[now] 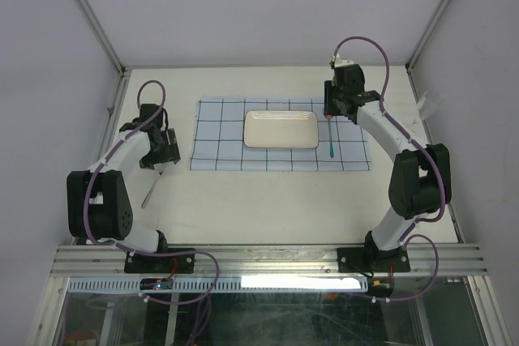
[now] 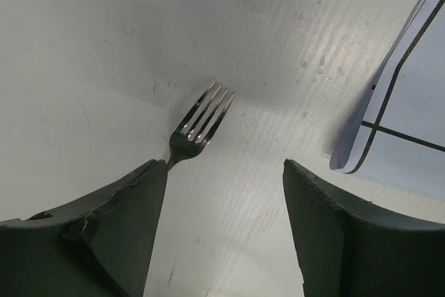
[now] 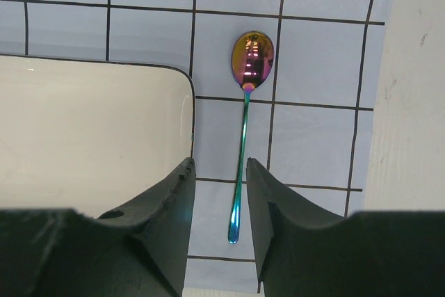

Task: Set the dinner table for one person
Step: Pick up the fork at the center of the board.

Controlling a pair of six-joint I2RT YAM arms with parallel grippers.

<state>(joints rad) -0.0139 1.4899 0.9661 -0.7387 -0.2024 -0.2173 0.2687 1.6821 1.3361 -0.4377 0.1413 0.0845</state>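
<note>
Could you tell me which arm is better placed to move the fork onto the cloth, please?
Left. The left gripper, open, hangs just over the fork, which lies on the table left of the cloth. The right gripper is to the right of the plate, high above the spoon.

Free room across the near desk; tighter toward the middle and both flanks.

Wide bare strip between the arm bases and the cloth, passable from side to side. On the cloth, blocked in the middle by the plate; beside its right edge only a narrow lane, taken by the spoon lying lengthwise, with the right gripper high above it, jaws parted. Left of the cloth, a bare band narrowed by the fork lying flat, handle end hidden behind one finger of the wide-parted left gripper; cloth corner near on the other side. Hemmed at left, right and back by walls.
</note>
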